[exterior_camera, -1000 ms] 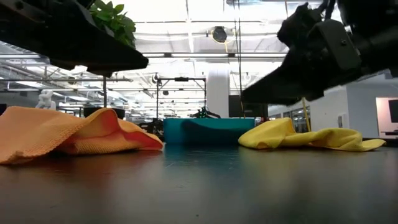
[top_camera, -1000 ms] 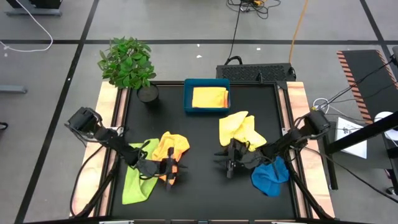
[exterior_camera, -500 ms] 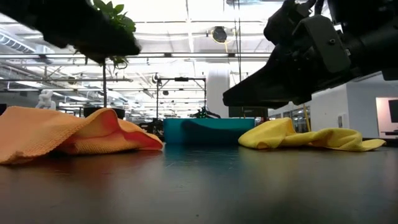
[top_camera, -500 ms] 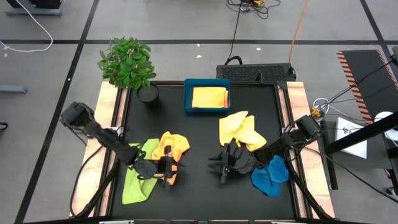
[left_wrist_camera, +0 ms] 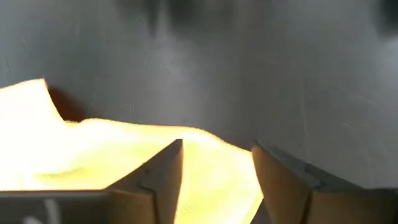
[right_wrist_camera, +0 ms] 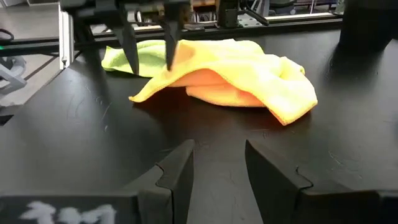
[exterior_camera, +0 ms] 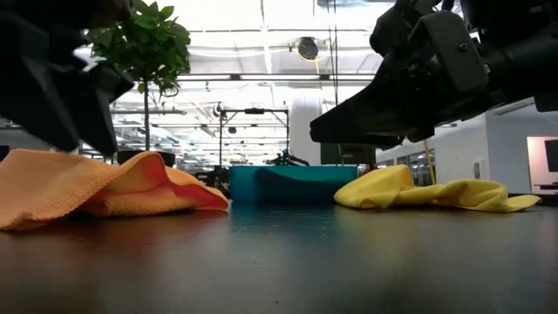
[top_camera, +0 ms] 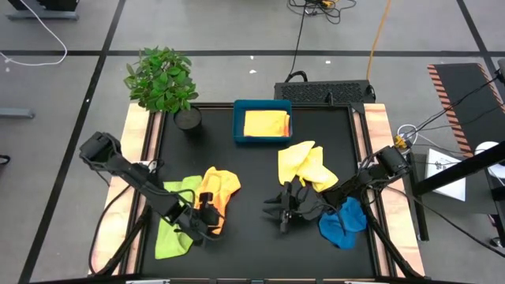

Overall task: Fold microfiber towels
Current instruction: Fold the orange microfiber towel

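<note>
Since 1 second ago the left gripper (top_camera: 207,223) has drawn back toward the near-left and dropped lower over the near edge of the orange towel (top_camera: 218,188), while the right gripper (top_camera: 278,214) has slid a little left and nearer, away from the pale yellow towel (top_camera: 305,165).

The left gripper's 2 fingers (left_wrist_camera: 163,177) stand spread, one on each side of the orange towel's edge without closing on it. The right gripper hovers over bare black table (top_camera: 252,170), its 2 fingers (right_wrist_camera: 180,173) apart and holding nothing, facing the orange towel across the table.

The lime green towel (top_camera: 173,230) lies at the near-left, partly under the orange one. The pale yellow towel sits crumpled right of centre, and the blue towel (top_camera: 342,223) is bunched at the near-right beneath the right arm. The golden yellow towel (top_camera: 266,124) lies folded in the teal tray (top_camera: 237,122) at the far edge, with a potted plant (top_camera: 162,80) to its left.
</note>
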